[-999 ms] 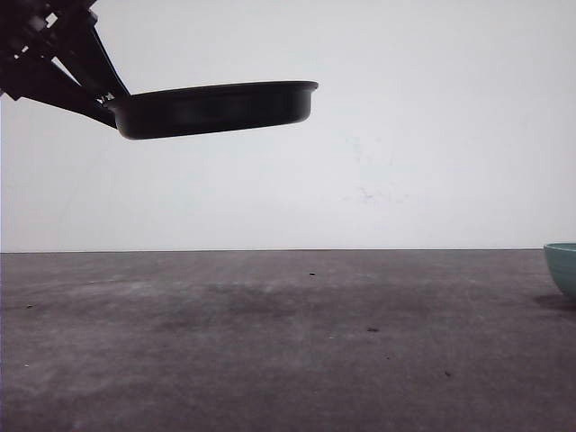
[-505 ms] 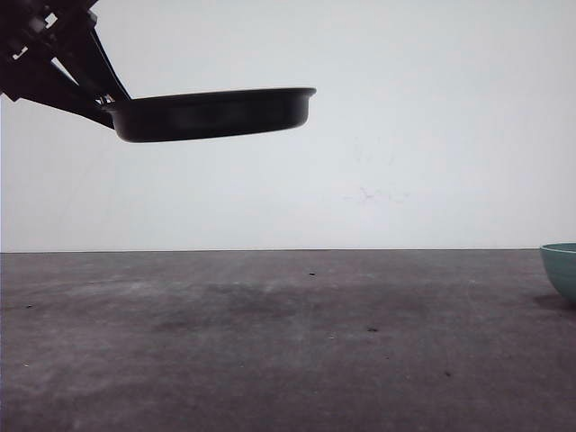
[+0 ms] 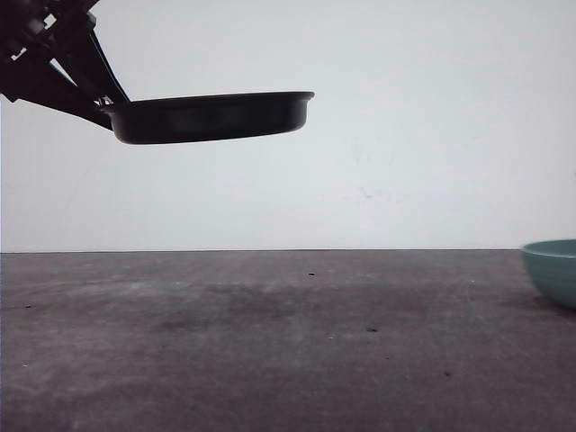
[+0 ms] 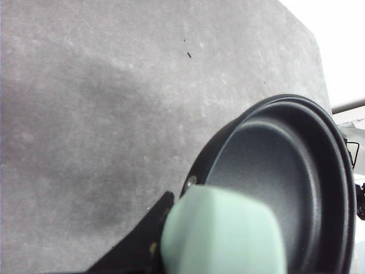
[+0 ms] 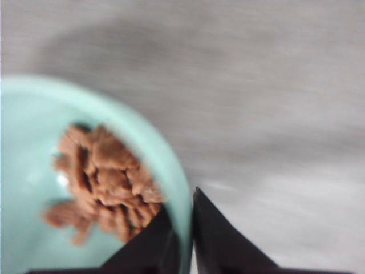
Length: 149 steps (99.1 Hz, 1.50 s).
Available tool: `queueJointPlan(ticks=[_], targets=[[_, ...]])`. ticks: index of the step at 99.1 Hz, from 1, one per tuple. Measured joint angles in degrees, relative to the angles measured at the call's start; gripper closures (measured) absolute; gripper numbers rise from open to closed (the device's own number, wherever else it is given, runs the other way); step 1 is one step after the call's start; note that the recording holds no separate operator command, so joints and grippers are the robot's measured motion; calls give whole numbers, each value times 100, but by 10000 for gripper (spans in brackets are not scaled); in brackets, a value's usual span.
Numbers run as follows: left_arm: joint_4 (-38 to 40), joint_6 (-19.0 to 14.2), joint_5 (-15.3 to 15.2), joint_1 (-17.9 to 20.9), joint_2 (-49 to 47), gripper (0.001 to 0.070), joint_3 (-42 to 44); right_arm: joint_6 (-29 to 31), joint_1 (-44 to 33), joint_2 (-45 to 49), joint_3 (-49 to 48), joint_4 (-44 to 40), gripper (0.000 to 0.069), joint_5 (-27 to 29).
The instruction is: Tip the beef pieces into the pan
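The black pan [image 3: 211, 117] hangs high over the table at the left, nearly level, and nothing shows inside it. My left gripper [image 3: 97, 103] is shut on its handle. In the left wrist view the pale mint handle [image 4: 222, 234] hides most of the gripper. One black finger [image 4: 145, 234] shows beside the handle, and the pan [image 4: 274, 165] has a bare dark floor. The beef pieces [image 5: 105, 171] lie heaped in a teal bowl [image 5: 168, 165]. My right gripper [image 5: 183, 214] is shut on the bowl's rim, one finger inside and one outside.
The teal bowl [image 3: 553, 267] shows at the right edge of the front view, low over the grey table [image 3: 288, 342]. A white wall stands behind. The tabletop between pan and bowl is bare apart from small dark specks.
The teal bowl has moved left, further into the front view. The pan has sunk slightly and its rim has levelled a little.
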Motion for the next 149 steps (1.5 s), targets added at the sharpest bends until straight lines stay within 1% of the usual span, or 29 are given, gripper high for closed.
queueJointPlan(ticks=[5,10,17,39,53,61,69,81,89,109,120,132,138,149], targets=[[-24,2,0,0,0,664,-2,2,35,-4,-2,55,676,-372],[-83,2,0,0,0,664,-2,22,96,-46,-2,125,676,-590],[-216,2,0,0,0,664,-2,79,236,-240,-13,219,676,-640],[-476,42,-4,-118,122,664,0,463,942,-1351,-11,638,676,-933],[-533,42,4,-282,306,664,-2,785,1703,-1926,-11,704,676,-944],[-546,42,61,-417,452,664,0,994,2253,-2240,-11,846,676,-914],[-562,39,103,-575,595,664,0,1228,2865,-2500,-11,1045,676,-734],[-553,37,120,-776,684,664,-2,1480,3794,-2651,-9,1222,676,-107],[-551,37,129,-855,684,664,-2,1534,4365,-2634,-9,1202,676,481],[-527,22,142,-907,684,664,-2,1493,5622,-2553,-9,1266,676,2369],[-520,17,146,-907,684,664,-2,1274,6153,-2522,-9,1322,676,3539],[-516,17,177,-907,684,664,-2,894,6575,-2492,-9,1488,676,4739],[-516,17,179,-907,684,664,-2,671,6717,-2457,-9,1631,676,5211],[-518,17,181,-907,684,664,0,214,6861,-2343,-9,2017,676,5840]])
